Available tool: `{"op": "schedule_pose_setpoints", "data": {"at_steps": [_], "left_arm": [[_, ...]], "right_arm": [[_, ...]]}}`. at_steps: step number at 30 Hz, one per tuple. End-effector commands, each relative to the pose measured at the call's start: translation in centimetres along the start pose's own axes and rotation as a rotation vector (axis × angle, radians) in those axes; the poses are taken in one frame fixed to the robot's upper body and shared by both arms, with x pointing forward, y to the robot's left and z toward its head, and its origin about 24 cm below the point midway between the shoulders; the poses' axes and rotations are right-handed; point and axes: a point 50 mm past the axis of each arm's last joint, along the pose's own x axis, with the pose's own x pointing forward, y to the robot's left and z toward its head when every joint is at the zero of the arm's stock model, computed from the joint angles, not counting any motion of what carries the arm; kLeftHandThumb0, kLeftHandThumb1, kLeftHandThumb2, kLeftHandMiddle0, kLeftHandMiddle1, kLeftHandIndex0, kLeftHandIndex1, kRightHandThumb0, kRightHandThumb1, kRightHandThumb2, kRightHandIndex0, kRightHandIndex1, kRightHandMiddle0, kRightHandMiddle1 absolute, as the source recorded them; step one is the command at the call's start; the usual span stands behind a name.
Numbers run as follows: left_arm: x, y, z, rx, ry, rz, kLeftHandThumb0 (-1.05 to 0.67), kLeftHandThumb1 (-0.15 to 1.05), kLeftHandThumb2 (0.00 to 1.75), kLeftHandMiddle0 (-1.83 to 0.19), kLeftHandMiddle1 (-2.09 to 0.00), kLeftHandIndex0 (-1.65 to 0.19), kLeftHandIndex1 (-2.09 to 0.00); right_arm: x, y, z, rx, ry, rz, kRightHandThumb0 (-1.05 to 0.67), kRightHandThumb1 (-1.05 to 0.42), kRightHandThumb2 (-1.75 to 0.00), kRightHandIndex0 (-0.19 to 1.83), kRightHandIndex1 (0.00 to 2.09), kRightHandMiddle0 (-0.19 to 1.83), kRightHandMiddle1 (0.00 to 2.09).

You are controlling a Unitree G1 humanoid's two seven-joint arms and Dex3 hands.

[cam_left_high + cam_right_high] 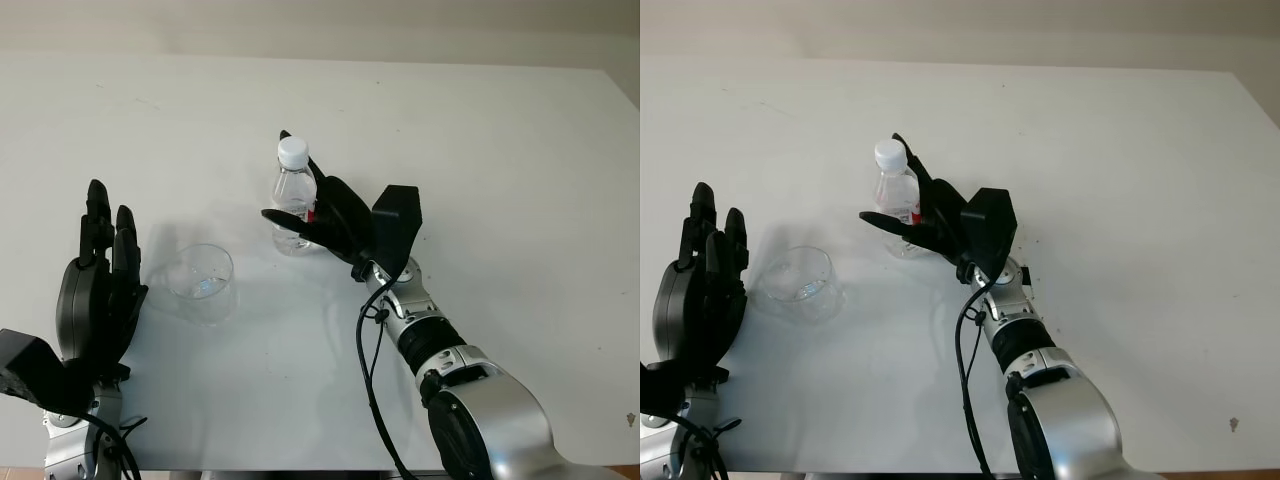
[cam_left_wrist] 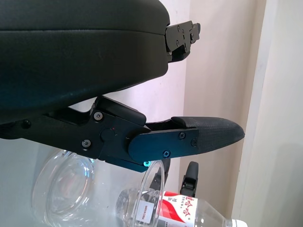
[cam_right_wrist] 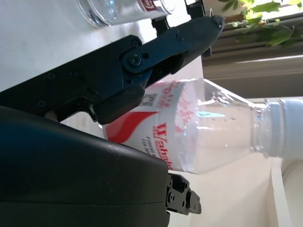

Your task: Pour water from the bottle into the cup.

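A clear water bottle [image 1: 293, 192] with a white cap and a red label stands upright on the white table [image 1: 480, 150], near the middle. My right hand [image 1: 276, 176] is around it: the thumb crosses in front of the bottle's lower body and straight fingers reach past behind it, so the hand is open. In the right wrist view the bottle [image 3: 203, 127] sits close against the palm. An empty clear plastic cup [image 1: 202, 282] stands to the bottle's left. My left hand [image 1: 108, 215] is open, upright beside the cup's left side, not touching it.
The table's far edge meets a pale wall at the back. The table's right edge shows at the upper right. A black cable [image 1: 368, 370] hangs along my right forearm.
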Motion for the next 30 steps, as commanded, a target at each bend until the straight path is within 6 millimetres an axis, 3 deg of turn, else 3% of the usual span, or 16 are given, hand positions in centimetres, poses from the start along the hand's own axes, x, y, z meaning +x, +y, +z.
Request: {"op": "schedule_pose_setpoints", "data": {"at_steps": [1,2,3,6,11,13,14,19,30], "left_arm": [[-0.5,0.1,-0.8,-0.016,0.030,0.011,-0.79,1.05,0.48,0.18,-0.05,0.19,-0.04],[-0.5,0.1,-0.8,-0.014,0.031,0.011,-0.79,1.05,0.48,0.18,-0.05,0.19,-0.04],[-0.6,0.1,-0.8,-0.014,0.030,0.012,-0.79,1.05,0.49,0.18,-0.05,0.19,-0.04],[-0.6,0.0,-0.9,-0.015,0.029,0.015,-0.79,1.05,0.49,0.18,-0.05,0.19,-0.04],[-0.7,0.1,-0.9,-0.009,0.029,0.017,-0.78,1.05,0.50,0.18,-0.05,0.19,-0.02],[-0.7,0.0,-0.9,-0.009,0.029,0.017,-0.79,1.05,0.50,0.18,-0.05,0.19,-0.02],[-0.7,0.0,-0.9,-0.009,0.029,0.018,-0.79,1.05,0.50,0.18,-0.05,0.19,-0.02],[-0.8,0.1,-1.0,-0.011,0.026,0.016,-0.78,1.05,0.50,0.19,-0.05,0.19,-0.02],[-0.6,0.0,-1.1,-0.017,0.025,0.022,-0.79,1.05,0.49,0.18,-0.06,0.19,-0.02]], "right_arm": [[1.0,1.0,0.8,0.024,-0.037,-0.011,-0.59,-0.87,-0.05,0.02,0.12,0.11,0.17],[1.1,1.0,0.8,0.024,-0.037,-0.029,-0.51,-0.88,-0.05,0.13,0.20,0.11,0.42],[1.2,1.1,0.9,0.021,-0.036,-0.041,-0.44,-0.90,-0.05,0.23,0.32,0.02,0.86],[1.4,1.4,1.0,-0.023,-0.037,-0.047,-0.37,-0.91,-0.05,0.15,0.78,-0.05,1.27],[1.7,1.8,1.3,-0.078,-0.043,-0.034,-0.41,-0.89,-0.05,0.20,1.18,0.05,1.39],[1.7,1.9,1.3,-0.084,-0.048,-0.032,-0.40,-0.90,-0.06,0.27,1.54,0.18,1.60],[1.7,2.0,1.3,-0.100,-0.047,-0.036,-0.40,-0.91,-0.06,0.31,1.63,0.23,1.66],[1.8,2.2,1.0,-0.196,-0.009,-0.074,-0.54,-1.01,-0.07,0.68,1.97,0.51,2.01],[1.7,2.2,0.9,-0.303,-0.002,-0.061,-0.49,-1.05,-0.39,1.21,2.09,1.04,2.09]]}}
